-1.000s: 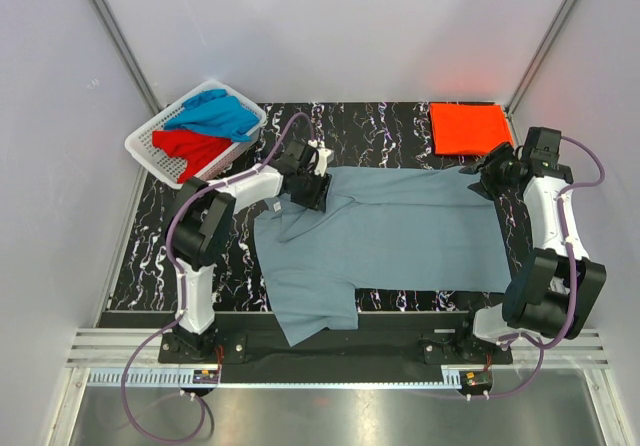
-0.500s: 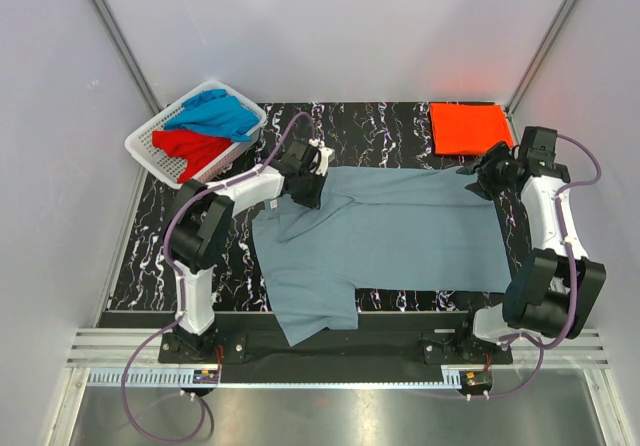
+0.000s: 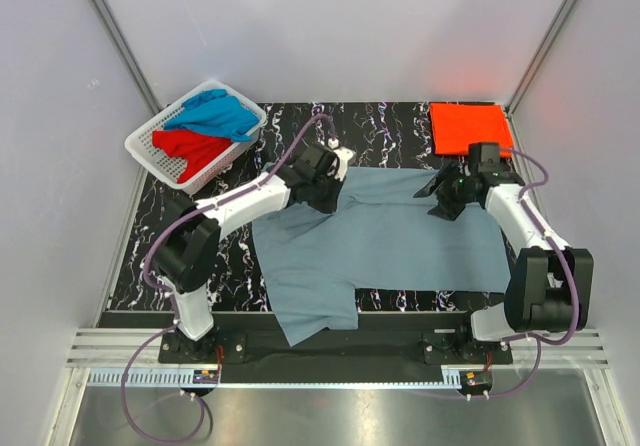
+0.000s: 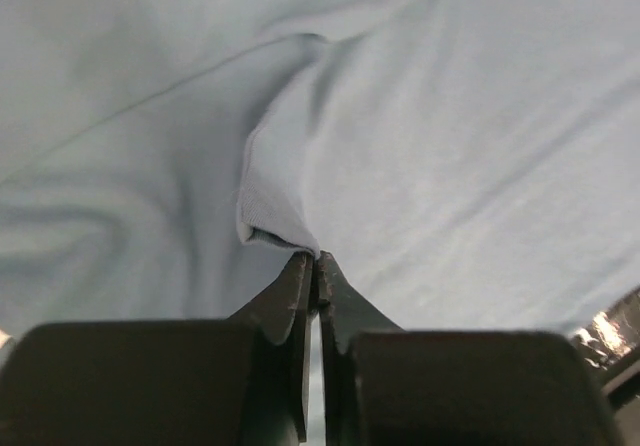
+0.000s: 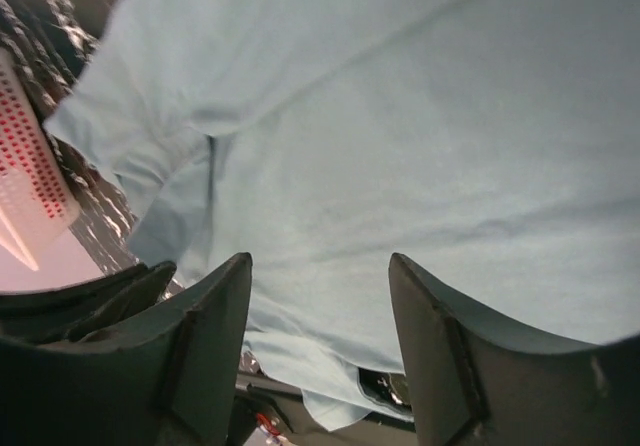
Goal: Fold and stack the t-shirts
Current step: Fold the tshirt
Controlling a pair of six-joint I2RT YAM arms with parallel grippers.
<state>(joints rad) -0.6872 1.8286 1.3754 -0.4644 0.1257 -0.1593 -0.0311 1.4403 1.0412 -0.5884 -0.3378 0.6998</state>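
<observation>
Cloth of the grey-blue shirt (image 3: 385,241) lies spread over the middle of the counter (image 3: 390,126), with one sleeve hanging over the near edge. Compared with a second ago, both arms have come inward along the far edge of the shirt. The left claw (image 4: 314,258) is closed on a small ridge of the cloth and has carried it away from the left edge of the counter. The right claw (image 5: 320,266) has left the right end of the shirt and now hovers over the cloth with its fingers wide apart, holding nothing. I judge that a fold of this shirt is beginning, not finished. One orange-red shirt (image 3: 470,127) lies folded at the far right corner. The bright blue shirt (image 3: 215,114) and the red shirt (image 3: 190,148) wait in the basket (image 3: 150,141) at the far left corner.
</observation>
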